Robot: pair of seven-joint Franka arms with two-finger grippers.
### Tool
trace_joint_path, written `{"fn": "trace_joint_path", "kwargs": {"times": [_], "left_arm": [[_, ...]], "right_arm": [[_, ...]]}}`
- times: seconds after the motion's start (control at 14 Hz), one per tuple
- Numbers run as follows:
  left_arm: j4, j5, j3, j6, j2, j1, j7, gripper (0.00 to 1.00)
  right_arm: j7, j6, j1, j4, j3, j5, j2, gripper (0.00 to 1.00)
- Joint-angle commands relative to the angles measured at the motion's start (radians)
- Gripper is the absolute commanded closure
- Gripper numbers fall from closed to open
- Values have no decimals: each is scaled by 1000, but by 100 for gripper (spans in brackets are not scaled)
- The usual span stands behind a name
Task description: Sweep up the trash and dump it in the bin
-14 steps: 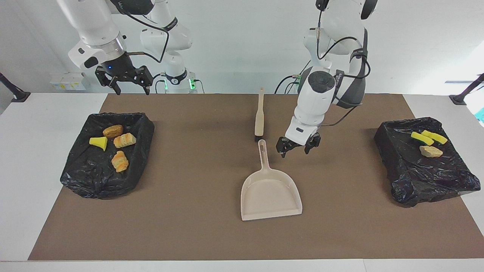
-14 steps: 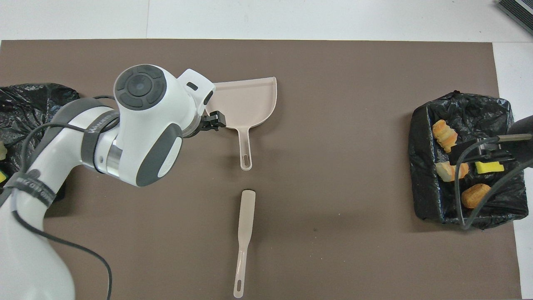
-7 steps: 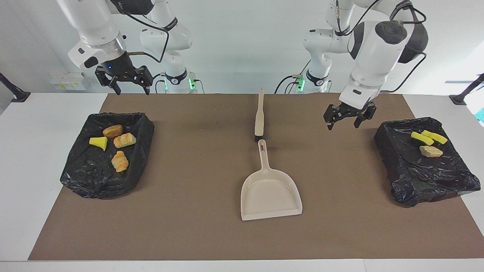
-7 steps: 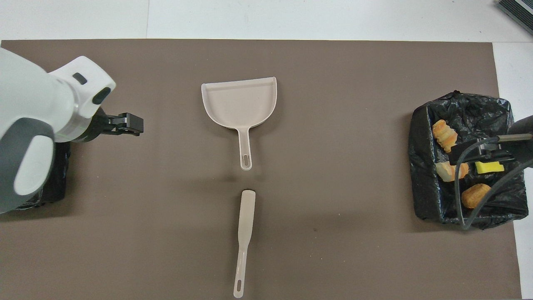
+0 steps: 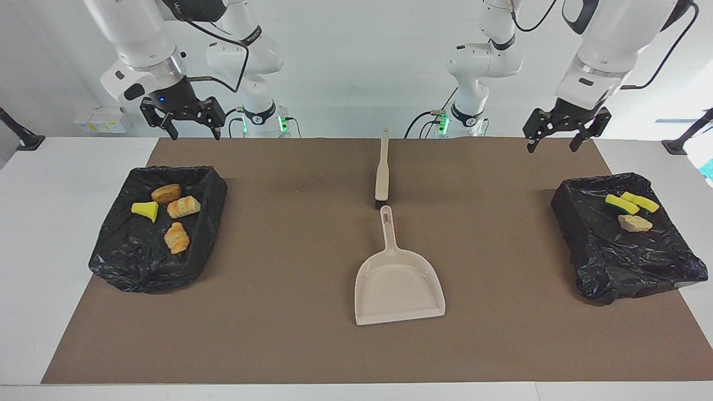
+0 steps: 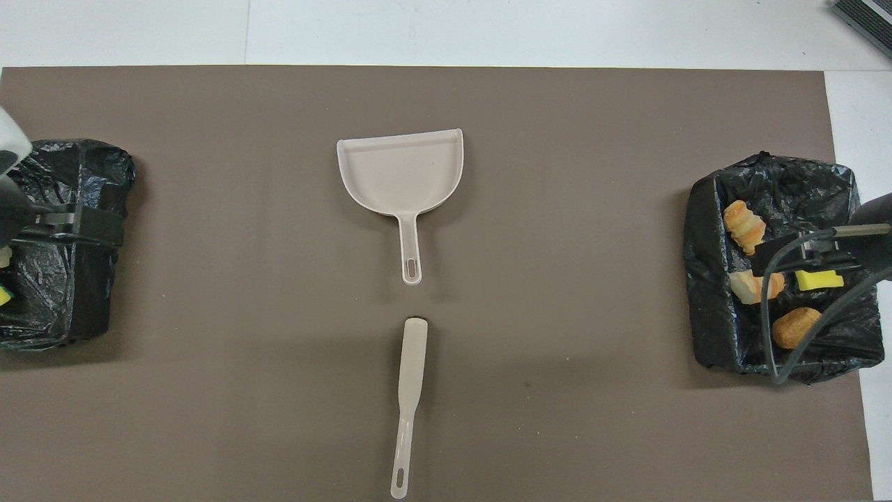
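All the trash lies in two black-lined bins. The bin (image 5: pixel 214 192) at the right arm's end holds a brown lump (image 5: pixel 166 193), a yellow sponge piece (image 5: pixel 145 211) and two bread-like chunks (image 5: pixel 184 206). The bin (image 5: pixel 571 223) at the left arm's end holds two yellow sponge pieces (image 5: pixel 621 204) and a tan chunk (image 5: pixel 634 223). My left gripper (image 5: pixel 557 142) is open and empty, raised above the mat's edge beside its bin. My right gripper (image 5: pixel 194 133) is open and empty, raised above the mat's edge beside the other bin.
The beige dustpan (image 5: pixel 398 284) lies mid-table, its handle pointing toward the robots. The beige brush (image 5: pixel 382 172) lies in line with it, nearer to the robots. Both also show in the overhead view, dustpan (image 6: pixel 404 174) and brush (image 6: pixel 411 390). A brown mat (image 5: pixel 278 334) covers the table.
My left arm has risen from beside the dustpan's handle and swung to its own end of the table, still moving, raised near its bin. The right arm has not moved.
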Motion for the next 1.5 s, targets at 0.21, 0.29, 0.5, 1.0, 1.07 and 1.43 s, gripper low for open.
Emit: {"fn": "trace_joint_path", "kwargs": {"times": [0.21,0.29,0.5,1.0,1.07,1.43], "left_arm": [[194,-9,3,-153,82,32,41,0],[211,-9,3,-164,89,32,43,0],[201,-9,-1,-150,63,32,38,0],[138,-9,-3,-160,20,31,29,0],[130,-9,-3,-156,15,31,29,0],[124,-9,-1,-155,14,34,31,0]], "right_arm": [[17,20,-7,-21,3,21,-18,0],[17,20,-7,-21,3,21,-18,0],[17,20,-7,-21,3,21,-18,0],[17,20,-7,-21,3,21,-18,0],[17,20,-7,-19,3,21,-16,0],[14,20,-7,-21,1,21,-16,0]]}}
